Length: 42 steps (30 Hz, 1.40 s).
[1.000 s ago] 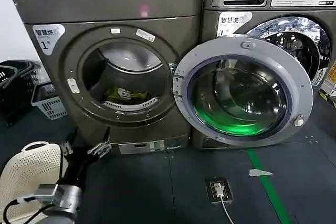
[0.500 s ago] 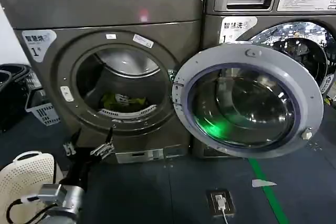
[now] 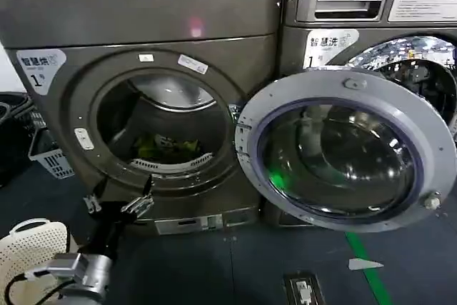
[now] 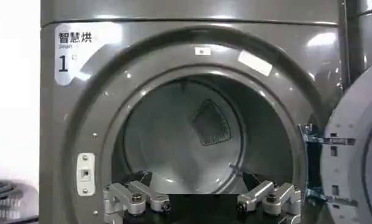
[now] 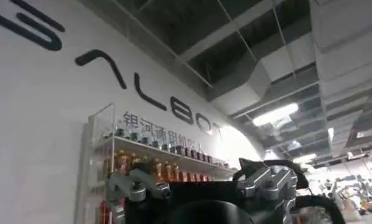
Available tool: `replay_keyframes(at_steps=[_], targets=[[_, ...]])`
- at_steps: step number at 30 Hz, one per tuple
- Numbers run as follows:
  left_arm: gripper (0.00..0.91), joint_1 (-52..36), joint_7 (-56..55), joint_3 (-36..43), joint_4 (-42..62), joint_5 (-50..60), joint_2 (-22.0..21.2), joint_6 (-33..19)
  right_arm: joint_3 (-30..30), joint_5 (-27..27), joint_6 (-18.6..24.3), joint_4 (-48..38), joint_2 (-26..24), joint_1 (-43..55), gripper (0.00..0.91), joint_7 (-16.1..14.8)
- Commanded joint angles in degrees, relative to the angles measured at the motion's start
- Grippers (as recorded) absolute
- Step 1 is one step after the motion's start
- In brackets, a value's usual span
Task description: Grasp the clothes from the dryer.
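Deep inside dryer [image 3: 143,48], half-hidden clothes [image 3: 163,146]

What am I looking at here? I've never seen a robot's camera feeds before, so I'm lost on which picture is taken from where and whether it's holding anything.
These come from three cameras on one two-armed robot. The head view looks down at a bronze-grey dryer with its round door swung open. Inside the drum lie the clothes, a small yellow-green piece. Low in front of the porthole is the left gripper, fingers spread open and holding nothing. A white perforated basket stands on the floor beside that arm.

The left wrist view looks from that arm straight into the drum, with its own fingers at the edge. The right wrist view points up at a ceiling and a shelf of bottles; the right gripper there is open and idle.
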Motion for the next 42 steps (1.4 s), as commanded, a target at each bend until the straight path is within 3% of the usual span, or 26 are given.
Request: replay_keyframes(at_steps=[1, 13, 21, 27, 38, 42], targets=[[0.907, -0.1, 0.1, -0.2, 0.0, 0.0, 0.0, 0.0, -0.2, 0.0, 0.3, 0.0, -0.1, 0.2, 0.907, 0.2], [0.907, -0.4, 0.2, -0.1, 0.6, 0.0, -0.1, -0.2, 0.5, -0.3, 0.0, 0.3, 0.7, -0.2, 0.907, -0.6], [0.907, -3.5, 0.2, 0.0, 4.0, -0.2, 0.3, -0.6, 2.0, -7.7, -0.1, 2.2, 2.0, -2.1, 0.907, -4.2], [0.907, -13.0, 0.8, 1.4, 12.1, -0.2, 1.8, -0.6, 4.0, -7.8, -0.2, 2.5, 1.8, -3.4, 0.907, -3.6], [0.907, -36.7, 0.3, 5.9, 39.8, -0.5, 4.3, -1.1, 6.1, -7.5, 0.4, 1.9, 2.6, -5.1, 0.907, -3.7], [0.907, -42.2, 9.7, 8.9, 48.5, 6.4, 7.6, 1.8, 7.0, -7.5, 0.7, 1.3, 2.8, -5.9, 0.907, -3.8]])
